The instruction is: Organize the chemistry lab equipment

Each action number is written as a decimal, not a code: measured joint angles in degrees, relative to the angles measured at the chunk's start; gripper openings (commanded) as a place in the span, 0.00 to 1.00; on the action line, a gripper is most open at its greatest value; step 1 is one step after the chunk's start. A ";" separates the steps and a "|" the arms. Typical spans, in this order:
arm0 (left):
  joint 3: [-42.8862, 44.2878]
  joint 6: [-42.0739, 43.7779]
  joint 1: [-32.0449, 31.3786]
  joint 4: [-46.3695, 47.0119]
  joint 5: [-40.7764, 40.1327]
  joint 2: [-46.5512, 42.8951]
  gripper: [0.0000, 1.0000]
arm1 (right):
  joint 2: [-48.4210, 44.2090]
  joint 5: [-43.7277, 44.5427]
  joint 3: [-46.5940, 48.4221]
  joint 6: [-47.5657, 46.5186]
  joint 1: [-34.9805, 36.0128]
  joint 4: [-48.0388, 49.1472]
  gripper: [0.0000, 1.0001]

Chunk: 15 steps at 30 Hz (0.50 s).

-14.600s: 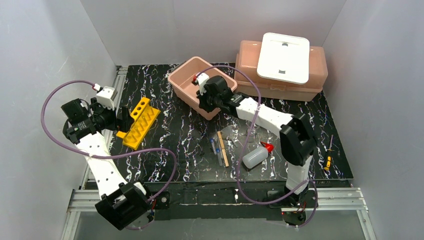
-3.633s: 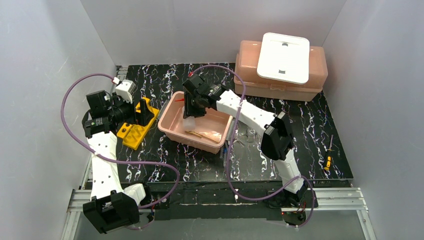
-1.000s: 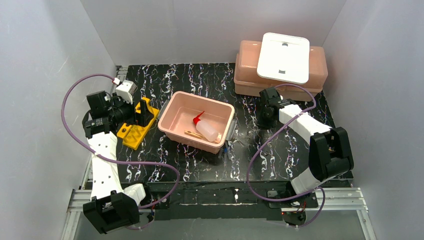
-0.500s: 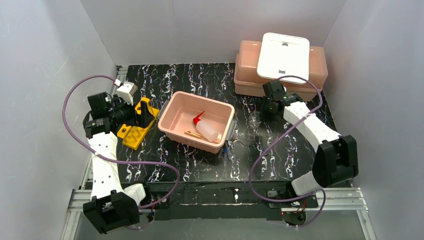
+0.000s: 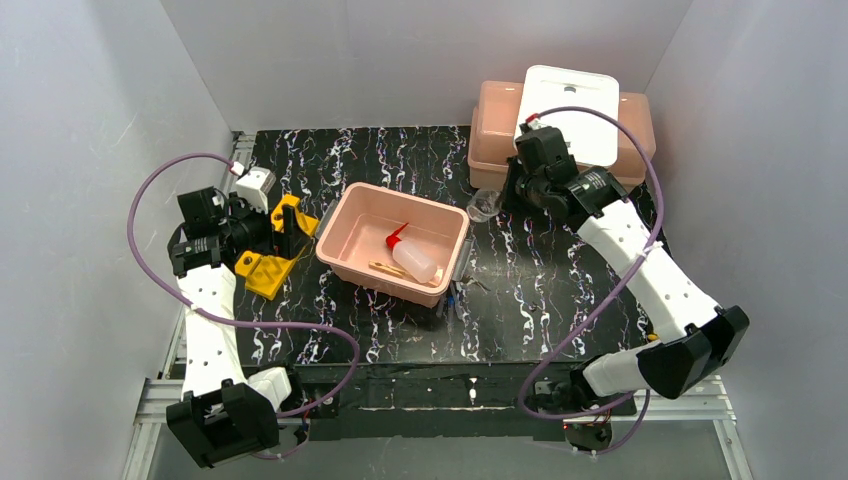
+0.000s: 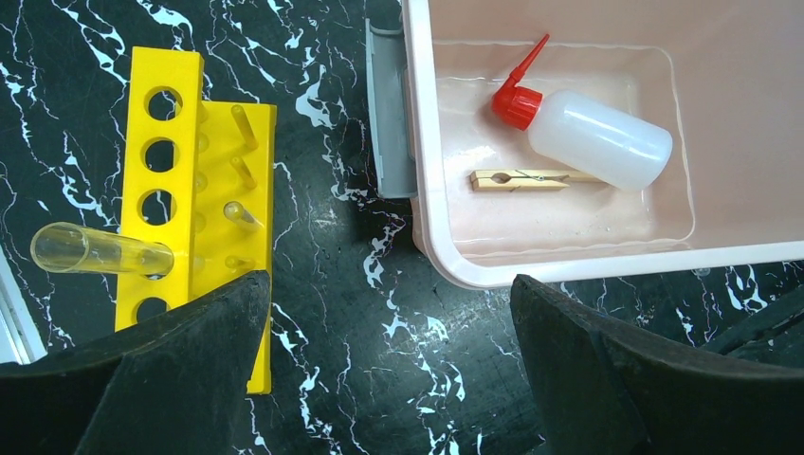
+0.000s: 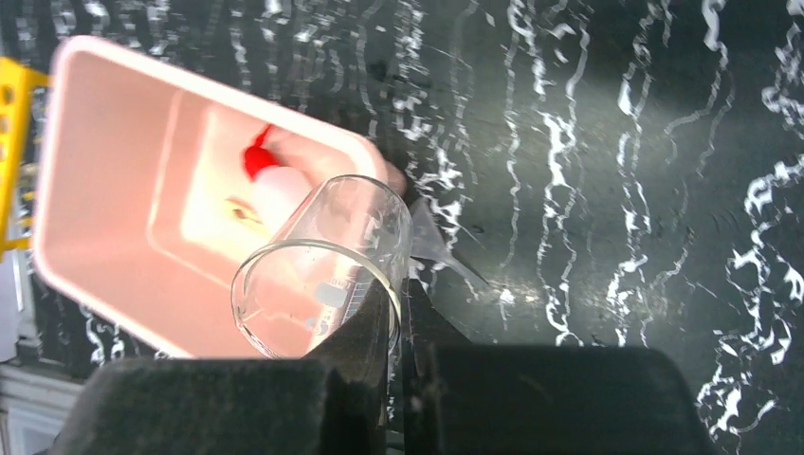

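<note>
My right gripper [image 5: 497, 198] is shut on the wall of the small clear beaker [image 5: 484, 206] and holds it in the air, tilted, right of the open pink tub [image 5: 345, 215]. In the right wrist view the fingers pinch the beaker [image 7: 322, 275] at its rim, above the tub's corner. The squeeze bottle [image 5: 415, 262] with red nozzle and the wooden clothespin [image 5: 384, 267] lie in the tub. My left gripper [image 6: 389, 284] is open and empty, over the table between the yellow rack [image 6: 194, 180] and the tub [image 6: 431, 246]. One glass tube [image 6: 100, 251] stands in a hole of the rack.
Two stacked pink tubs [image 5: 500, 130] with a white lid [image 5: 585, 110] stand at the back right. Thin blue-tipped pieces [image 5: 455, 292] show by the open tub's near right corner. Grey walls close in on both sides.
My right gripper closed on the beaker, lifted it off the table and carried it back and left toward the tub. My left arm has moved a little to the right.
</note>
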 measured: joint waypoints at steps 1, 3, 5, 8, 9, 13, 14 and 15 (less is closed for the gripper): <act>0.00 0.00 0.00 -0.02 0.00 0.00 0.98 | 0.20 0.15 1.79 -0.02 1.20 -0.63 0.01; 0.00 0.00 0.00 0.00 0.00 0.00 0.98 | 0.94 0.22 5.31 -0.02 3.52 -1.49 0.01; 0.00 0.02 0.00 -0.02 0.00 -0.02 0.98 | 2.58 0.22 8.79 -0.07 5.68 -2.27 0.01; 0.00 0.02 0.00 -0.02 0.02 -0.02 0.98 | 6.95 0.26 13.55 -0.13 8.59 -2.78 0.01; 0.00 0.02 0.00 -0.02 0.02 -0.04 0.98 | 8.79 0.20 14.69 -0.20 9.40 -2.78 0.01; 0.00 0.00 0.00 -0.15 0.04 -0.04 0.98 | 16.48 0.17 16.33 -0.76 11.65 -2.78 0.01; 0.00 0.02 0.00 -0.26 0.07 -0.07 0.98 | 18.21 0.20 16.39 -1.01 11.93 -2.91 0.01; 0.00 0.07 0.00 -0.42 0.07 -0.07 0.98 | 20.41 0.22 16.63 -1.27 12.17 -3.30 0.01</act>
